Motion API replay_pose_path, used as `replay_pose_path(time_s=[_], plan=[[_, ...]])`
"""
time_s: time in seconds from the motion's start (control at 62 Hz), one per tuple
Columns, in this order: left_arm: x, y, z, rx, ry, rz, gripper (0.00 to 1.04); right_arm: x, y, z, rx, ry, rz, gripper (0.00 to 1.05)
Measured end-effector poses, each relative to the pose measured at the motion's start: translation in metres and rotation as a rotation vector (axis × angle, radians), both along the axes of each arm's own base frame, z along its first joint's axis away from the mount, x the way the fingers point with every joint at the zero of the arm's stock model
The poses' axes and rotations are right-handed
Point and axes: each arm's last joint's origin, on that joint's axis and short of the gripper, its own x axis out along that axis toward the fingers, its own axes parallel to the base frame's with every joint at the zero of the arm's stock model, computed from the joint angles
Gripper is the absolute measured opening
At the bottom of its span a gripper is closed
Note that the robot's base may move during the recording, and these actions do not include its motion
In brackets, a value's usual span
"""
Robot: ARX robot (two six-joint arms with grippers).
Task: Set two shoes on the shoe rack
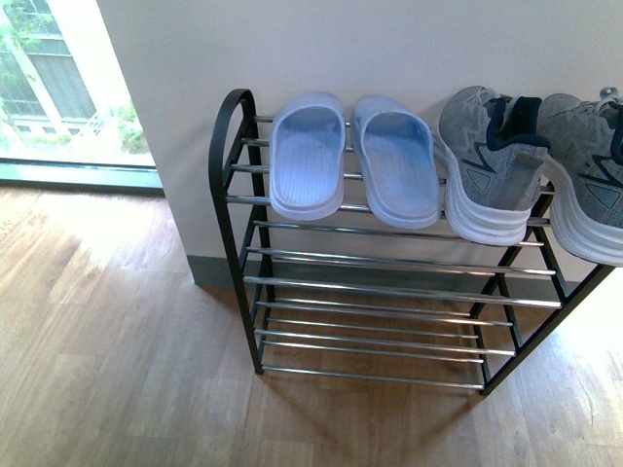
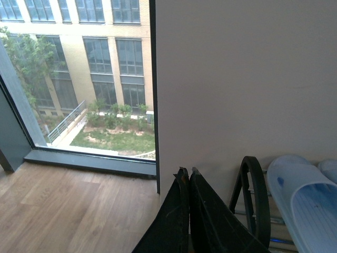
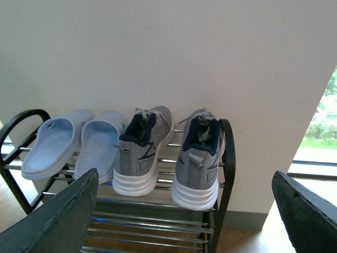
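The shoe rack (image 1: 234, 233) stands against the white wall. On its top shelf sit two pale blue slides (image 1: 308, 156) (image 1: 397, 161) and two grey sneakers (image 1: 490, 165) (image 1: 592, 175), heels outward. No arm shows in the front view. My right gripper (image 3: 184, 211) is open and empty, back from the rack, facing the sneakers (image 3: 142, 153) (image 3: 199, 161) and slides (image 3: 52, 145). My left gripper (image 2: 187, 176) is shut and empty, near the rack's left end frame (image 2: 258, 200), with a slide (image 2: 303, 197) beside it.
The rack's lower chrome shelves (image 1: 380, 292) hold nothing. Wood floor (image 1: 107, 331) spreads left of and before the rack. A floor-level window (image 1: 58, 88) is at the left; it also shows in the left wrist view (image 2: 79, 79).
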Motion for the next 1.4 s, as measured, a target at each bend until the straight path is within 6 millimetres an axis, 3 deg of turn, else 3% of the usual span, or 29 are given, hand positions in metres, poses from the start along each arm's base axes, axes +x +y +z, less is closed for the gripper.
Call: replay_pose_path(time_s=[0.565,0.758,1.403], plan=[[-0.084,0.035,-0.025,0.001,0.003,0.004,0.01,0.000,0.000,0.000,0.000,0.001,0.000,0.96],[-0.098,0.035,-0.038,0.002,0.015,-0.001,0.01,0.000,0.000,0.000,0.000,0.001,0.000,0.96],[-0.126,0.035,-0.029,0.002,-0.017,-0.002,0.01,0.000,0.000,0.000,0.000,0.000,0.000,0.96]])
